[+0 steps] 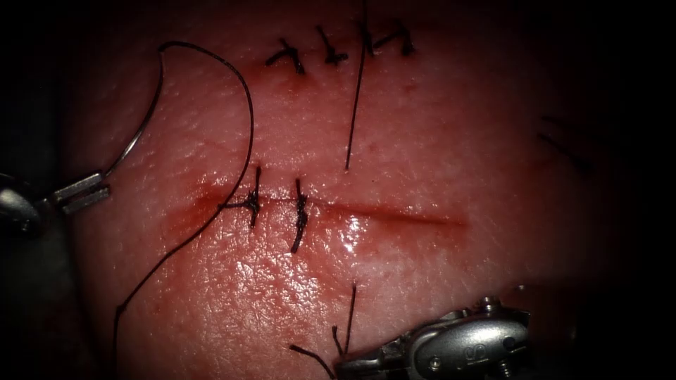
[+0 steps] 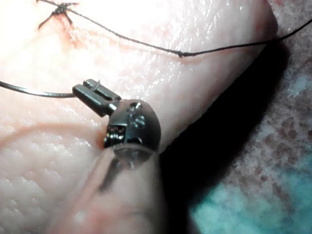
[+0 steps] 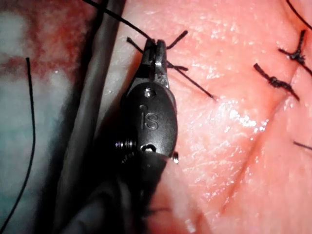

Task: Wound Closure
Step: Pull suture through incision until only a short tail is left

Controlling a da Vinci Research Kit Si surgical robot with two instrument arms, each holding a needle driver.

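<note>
The cut (image 1: 394, 214) runs across the tissue (image 1: 436, 141), with two dark stitches (image 1: 253, 200) over its left end. Left of the cut, my left tool (image 1: 83, 192) holds the curved needle (image 1: 141, 127) near the end away from the thread. The needle arcs up free of the tissue. In the left wrist view the same jaws (image 2: 91, 92) are shut on the needle (image 2: 34, 91). Thread (image 1: 246, 105) loops from the needle's top end down to the leftmost stitch. My right tool (image 1: 346, 366) sits below the cut, jaws shut, with short thread ends (image 3: 195, 83) meeting at its tip (image 3: 155, 51).
An older row of knotted stitches (image 1: 331, 55) lies above the cut. A thread (image 1: 355, 91) runs down across that row and into the tissue above the cut. Red fluid (image 1: 211, 204) stains the cut's left end. Thread (image 1: 162, 260) trails down-left from the leftmost stitch. Dark surroundings lie past the tissue's edge (image 2: 229, 97).
</note>
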